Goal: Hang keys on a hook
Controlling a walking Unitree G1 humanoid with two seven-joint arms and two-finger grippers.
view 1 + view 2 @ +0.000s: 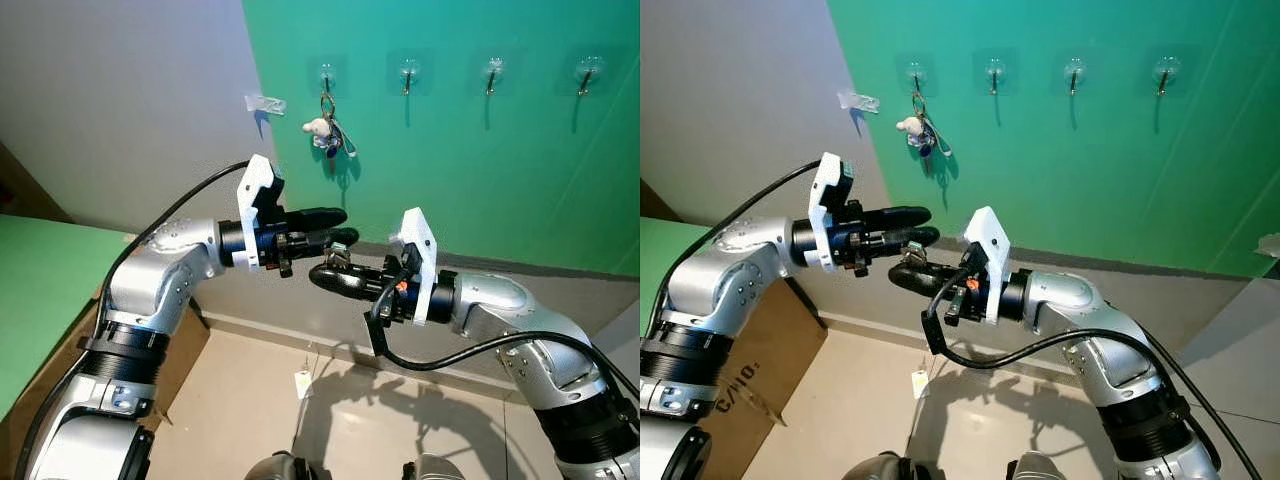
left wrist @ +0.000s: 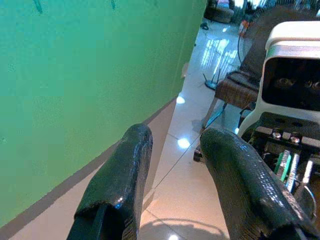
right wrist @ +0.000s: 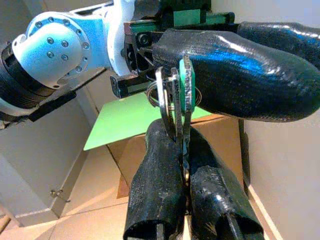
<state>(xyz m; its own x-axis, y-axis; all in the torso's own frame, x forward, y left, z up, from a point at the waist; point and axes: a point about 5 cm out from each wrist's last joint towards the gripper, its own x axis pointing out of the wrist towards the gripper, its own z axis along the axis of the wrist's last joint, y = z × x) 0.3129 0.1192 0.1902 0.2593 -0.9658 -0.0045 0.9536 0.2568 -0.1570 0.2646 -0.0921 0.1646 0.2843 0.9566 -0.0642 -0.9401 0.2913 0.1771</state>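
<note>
The left gripper (image 1: 338, 226) has its jaws open and holds nothing. It sits close by, maybe to help. Just beside it, the right gripper (image 3: 182, 175) has its jaws squeezed tight on the keys (image 3: 176, 102), so they cannot drop before they reach a hook. The keys are thin and silver, on a ring, with a green tag. Up on the green wall, the first hook (image 1: 327, 74) already carries another bunch, and the next hook (image 1: 408, 74) is bare.

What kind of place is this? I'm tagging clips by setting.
Probably a home entryway or hall: a green wall with a row of adhesive hooks, one holding a key bunch, and a glossy tiled floor.
</note>
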